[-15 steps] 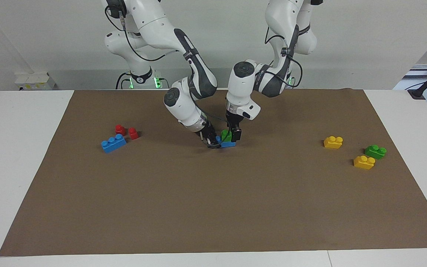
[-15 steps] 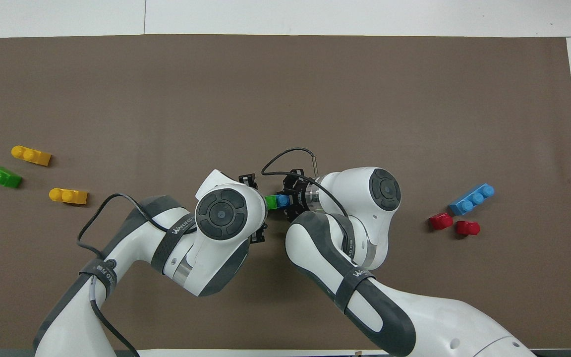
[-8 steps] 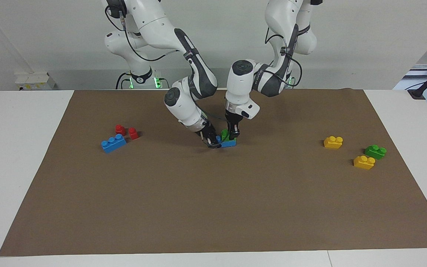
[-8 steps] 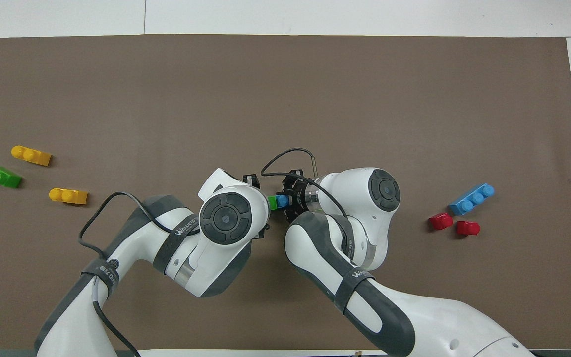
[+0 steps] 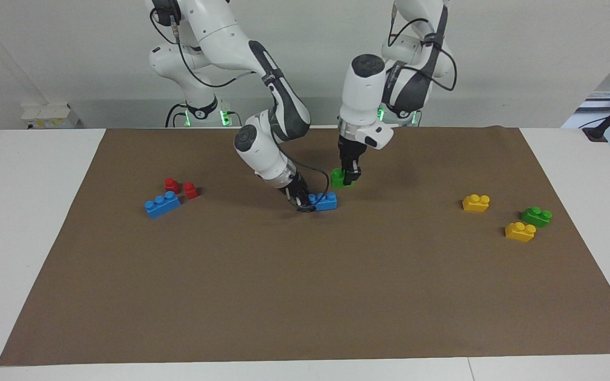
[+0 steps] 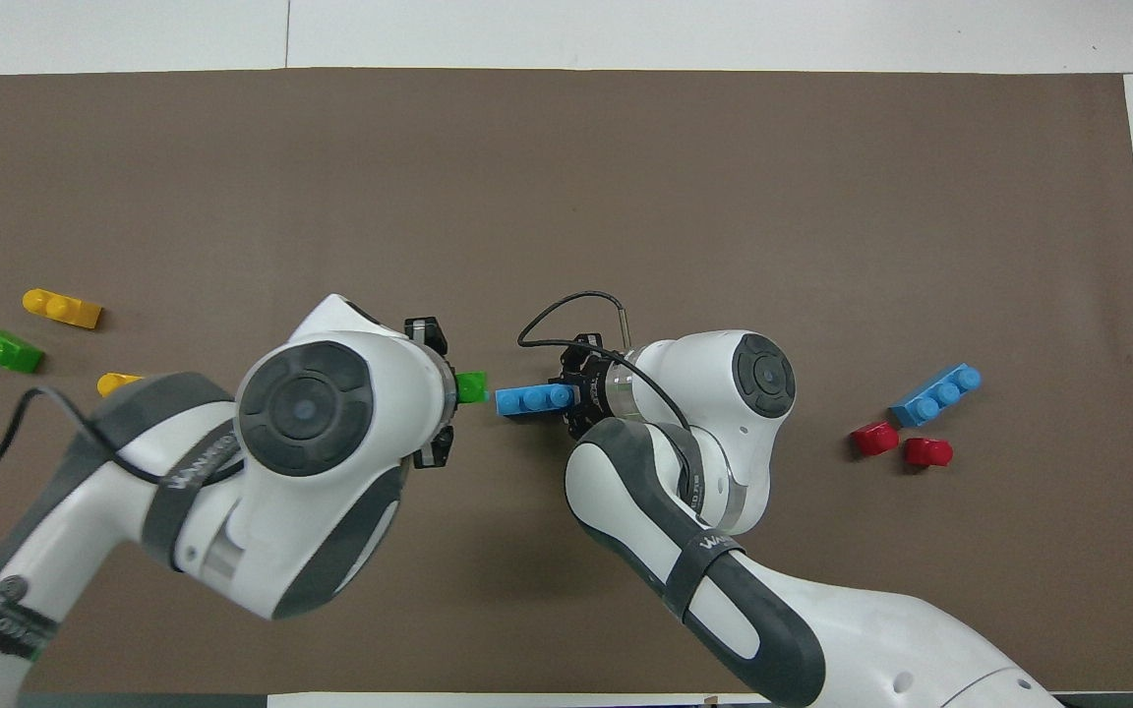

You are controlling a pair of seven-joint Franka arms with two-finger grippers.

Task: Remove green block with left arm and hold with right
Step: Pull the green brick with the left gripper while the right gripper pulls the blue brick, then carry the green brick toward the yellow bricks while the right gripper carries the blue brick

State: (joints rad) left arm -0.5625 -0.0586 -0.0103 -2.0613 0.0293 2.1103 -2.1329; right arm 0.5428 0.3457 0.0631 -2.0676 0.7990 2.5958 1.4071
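The green block (image 5: 340,179) is a two-stud brick held in my left gripper (image 5: 348,177), which is shut on it and holds it well above the brown mat (image 5: 305,296). It also shows in the overhead view (image 6: 472,386). It is apart from the blue brick (image 5: 326,201) that lies on the mat, on the side toward the left arm's end. My right gripper (image 5: 302,202) is low at the mat and shut on the end of that blue brick (image 6: 530,400).
Another blue brick (image 5: 162,204) and two red pieces (image 5: 180,187) lie toward the right arm's end. Two yellow bricks (image 5: 476,202) (image 5: 520,232) and a second green brick (image 5: 536,216) lie toward the left arm's end.
The left gripper has pulled the green block off the blue brick and lifted it up toward the left arm's end. The right gripper has kept the blue brick down on the mat.
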